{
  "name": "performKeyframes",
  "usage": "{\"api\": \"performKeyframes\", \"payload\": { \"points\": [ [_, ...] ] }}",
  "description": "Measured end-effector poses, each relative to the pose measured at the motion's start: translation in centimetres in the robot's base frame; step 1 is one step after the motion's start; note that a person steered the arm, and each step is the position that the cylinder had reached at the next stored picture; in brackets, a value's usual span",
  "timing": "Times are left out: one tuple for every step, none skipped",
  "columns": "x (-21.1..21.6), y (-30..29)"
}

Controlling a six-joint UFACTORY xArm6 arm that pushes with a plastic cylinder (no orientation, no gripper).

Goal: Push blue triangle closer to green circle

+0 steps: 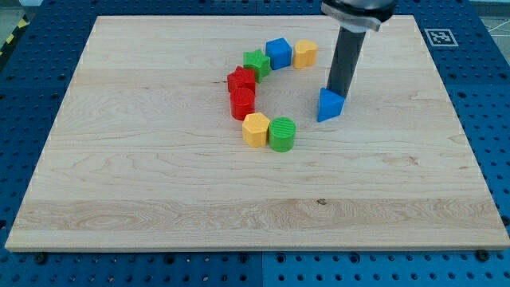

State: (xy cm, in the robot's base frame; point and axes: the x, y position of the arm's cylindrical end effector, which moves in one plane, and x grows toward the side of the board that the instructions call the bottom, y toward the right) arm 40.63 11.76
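Note:
The blue triangle (329,104) lies on the wooden board (159,183), right of the middle. The green circle (282,133) stands to its lower left, about a block's width apart from it. My tip (341,96) comes down from the view's top and rests against the triangle's upper right side, its very end partly hidden behind the triangle.
A curved row of blocks runs from the green circle upward: a yellow block (256,129) touching the circle, a red block (242,103), a red star (241,80), a green star (256,61), a blue cube (278,53) and a yellow block (304,53).

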Motion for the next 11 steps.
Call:
{"api": "performKeyframes", "payload": {
  "points": [
    [2.7,-0.5],
    [3.3,-0.4],
    [3.2,1.4],
    [3.2,1.5],
    [3.3,1.5],
    [3.6,0.1],
    [3.8,-1.0],
    [4.3,-1.6],
    [4.9,-1.6],
    [5.2,-1.6],
    [5.8,-1.6]
  ]
}}
